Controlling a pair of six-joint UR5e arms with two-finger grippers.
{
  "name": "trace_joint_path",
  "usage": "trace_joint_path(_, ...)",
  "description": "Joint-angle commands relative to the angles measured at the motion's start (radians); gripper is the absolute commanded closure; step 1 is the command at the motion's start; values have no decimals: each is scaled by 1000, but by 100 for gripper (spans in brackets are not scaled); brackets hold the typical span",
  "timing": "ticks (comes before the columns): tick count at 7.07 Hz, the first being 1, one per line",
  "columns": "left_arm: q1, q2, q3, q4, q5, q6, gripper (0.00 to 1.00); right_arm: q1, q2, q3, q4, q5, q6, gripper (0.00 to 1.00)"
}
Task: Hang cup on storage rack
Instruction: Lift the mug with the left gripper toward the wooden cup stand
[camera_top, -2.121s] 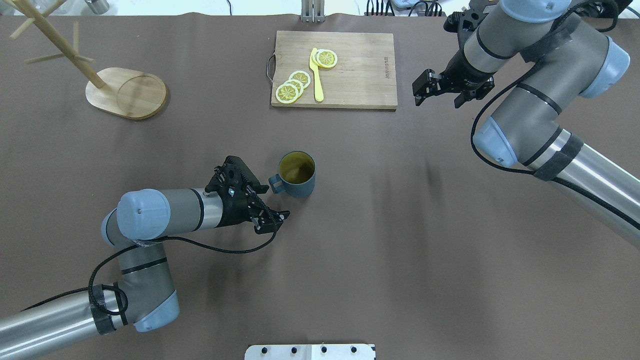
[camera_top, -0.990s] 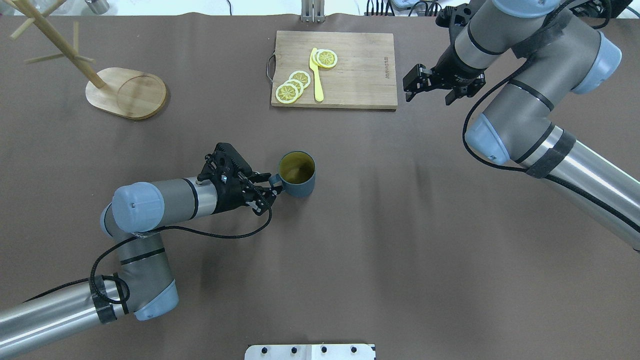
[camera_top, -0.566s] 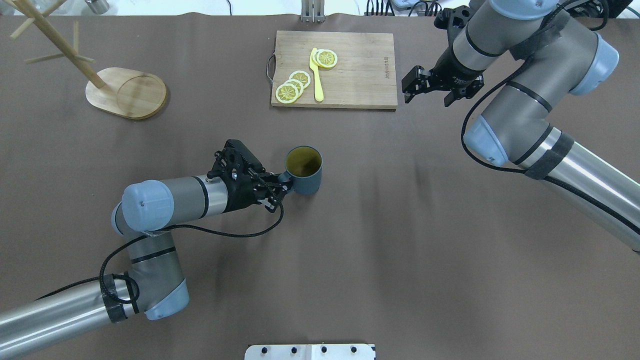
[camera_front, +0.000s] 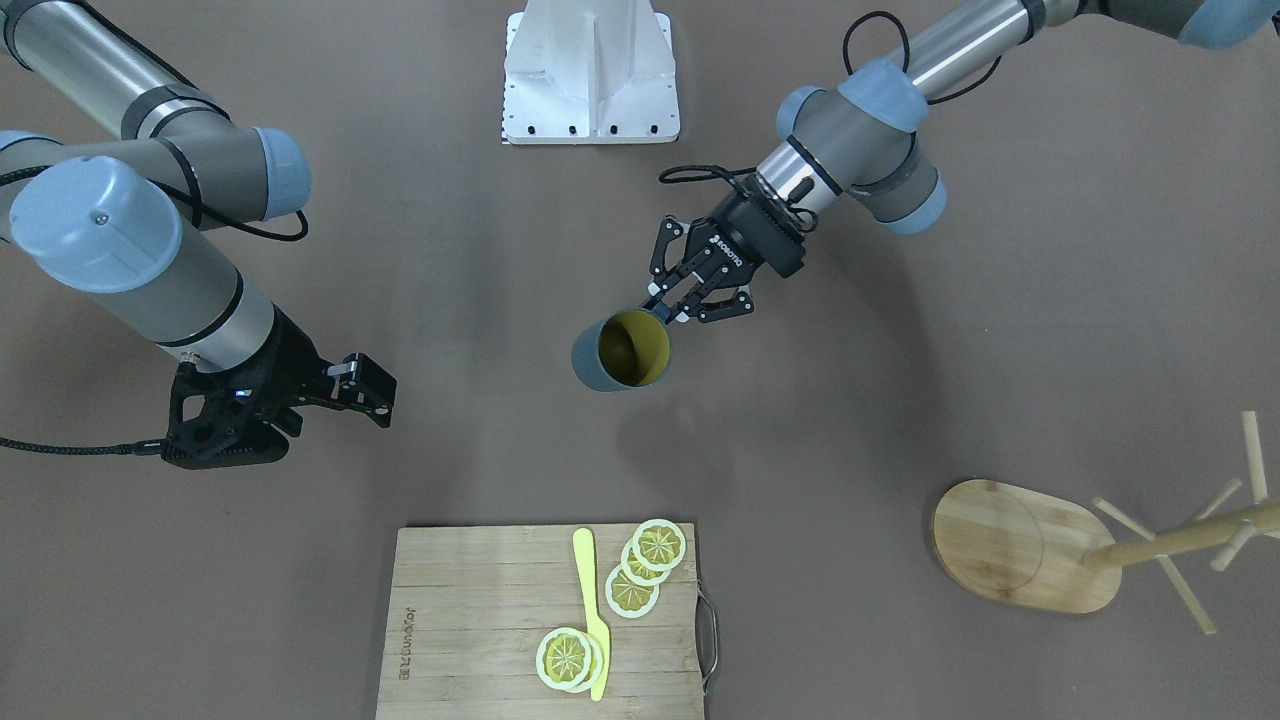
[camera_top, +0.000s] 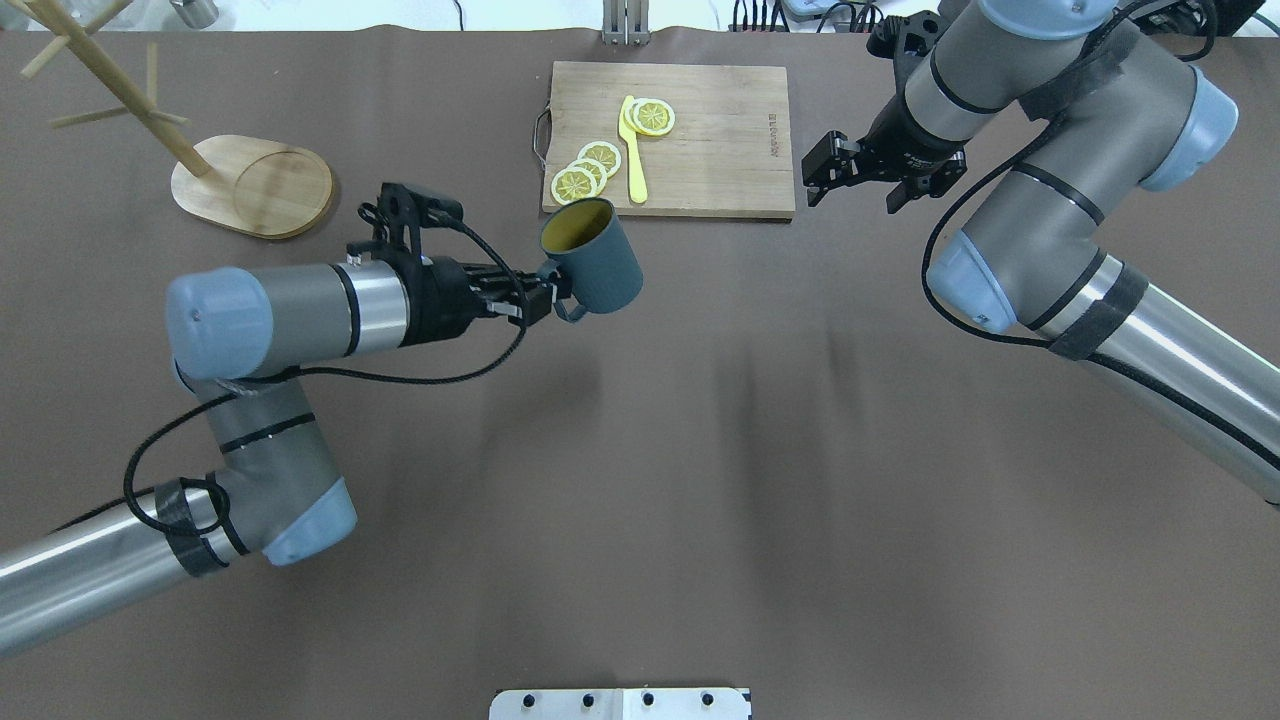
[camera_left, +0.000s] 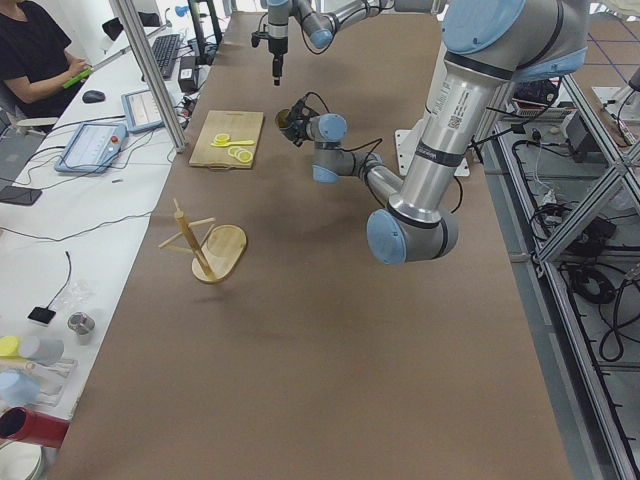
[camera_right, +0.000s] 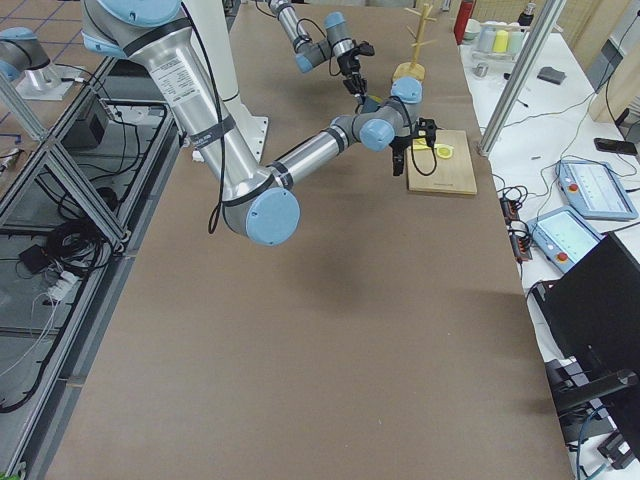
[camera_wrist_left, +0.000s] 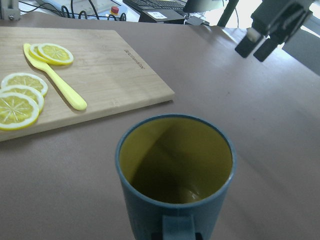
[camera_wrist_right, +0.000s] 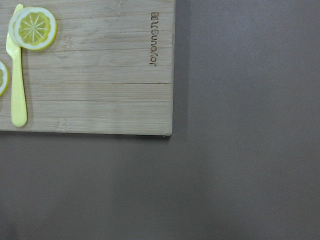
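Observation:
The cup (camera_top: 592, 262), dark blue-grey with a mustard-yellow inside, hangs tilted in the air, off the table. My left gripper (camera_top: 545, 298) is shut on its loop handle. The front-facing view shows the same grip (camera_front: 668, 308) on the cup (camera_front: 620, 350). The left wrist view looks down into the cup (camera_wrist_left: 175, 170). The storage rack (camera_top: 252, 185), a light wooden mug tree on an oval base, stands at the far left with bare pegs. It also shows in the front-facing view (camera_front: 1020, 545). My right gripper (camera_top: 855, 193) is open and empty, beside the right edge of the board.
A wooden cutting board (camera_top: 700, 140) with lemon slices (camera_top: 585, 170) and a yellow knife (camera_top: 632, 150) lies at the far middle, just beyond the cup. A white mount plate (camera_top: 620, 703) sits at the near edge.
My left gripper closed on the cup's handle and lifted the cup off the table, carrying it away from me towards the board. The right arm shifted slightly left, then stayed.

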Motion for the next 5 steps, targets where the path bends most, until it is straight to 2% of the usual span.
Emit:
trace_joint_path(1,-175,1,-12,-46,-63,-306,100,0,1,3,1,0,1,1)
trace_joint_path(2,-234,1,-7,-83,-59,-472,100,0,4,5,1,0,1,1)
trace_joint_path(4,-337,26,11,-277,-43,-815,100,0,10,6,1,0,1,1)
trace_joint_path(5,-336,84,35,-427,84,-984,100,0,15,6,1,-3,1,1)
